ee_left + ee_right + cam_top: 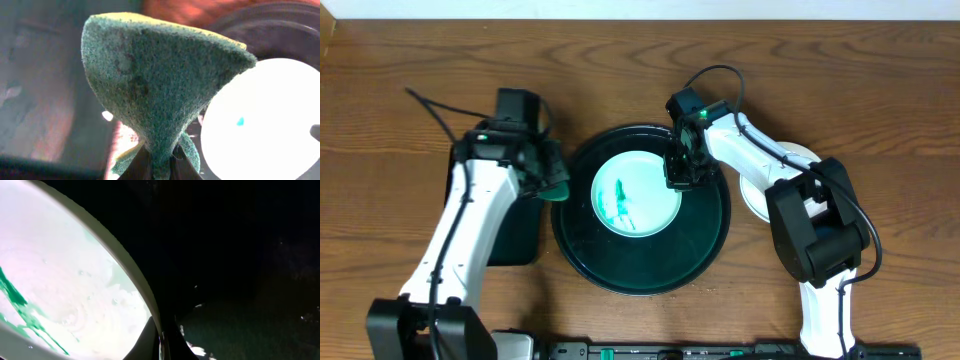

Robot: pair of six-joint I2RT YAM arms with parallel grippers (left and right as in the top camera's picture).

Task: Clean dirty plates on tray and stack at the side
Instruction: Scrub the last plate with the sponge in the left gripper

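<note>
Step in hand: by my reading, wiping the one small round white plate (655, 188) that lies in the large round dark green-black tray (705, 250). The wipe has not begun.
Where the plate is: middle of the frame in the overhead view, slightly above the tray's centre, with green scribble smears (618, 200) left of its middle.
Left gripper (159, 167): closed tight on the narrow end of a green scouring sponge with a yellow backing (160, 80), which fans out above it. In the overhead view it hangs at the tray's left rim, just beside the plate and not on it.
Right gripper (680, 172): down at the plate's right edge. The right wrist view shows a finger on either side of the rim, nearly closed. I judge it a pinch, though actual contact is hard to confirm.
Doing it well: carry the sponge rightward onto the smears and press its broad green face flat. Scrub along the scribble towards the tray's centre, not towards the pinned edge. The right gripper should hold the rim low, so the plate neither slides nor tips.
Round tray, contents: this one plate and nothing else that I can see.
Black rectangular tray (515, 240): lower left on the wooden worktop (410, 60), mostly under the left arm. Its contents are not visible.
Side pile: white plates (752, 195) right of the round tray, half hidden by the right arm. I cannot tell how many.
</note>
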